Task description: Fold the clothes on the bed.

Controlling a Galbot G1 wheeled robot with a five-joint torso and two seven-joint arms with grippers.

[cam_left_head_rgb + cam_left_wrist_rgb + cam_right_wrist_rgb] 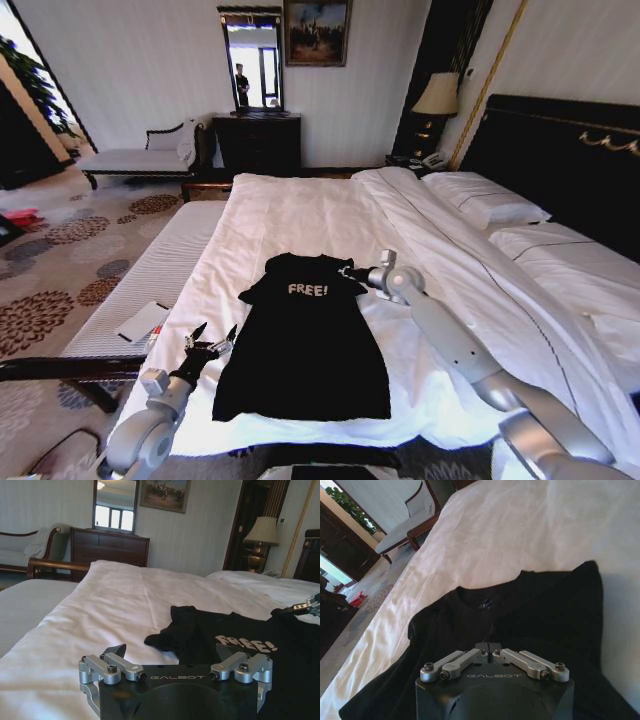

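White lettering "FREE!" stands on the chest of the black T-shirt [303, 340]. The brand name "GALBOT" is printed in pale letters on the black body of the left gripper [176, 656] and likewise on the right gripper [489, 649].

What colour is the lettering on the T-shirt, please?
White, on the black T-shirt; the head view shows the lettering best.

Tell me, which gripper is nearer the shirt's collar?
The right. The right gripper sits shut at the T-shirt's shoulder, right beside the collar. The left gripper is open over the duvet off the shirt's left edge, down by its lower half.
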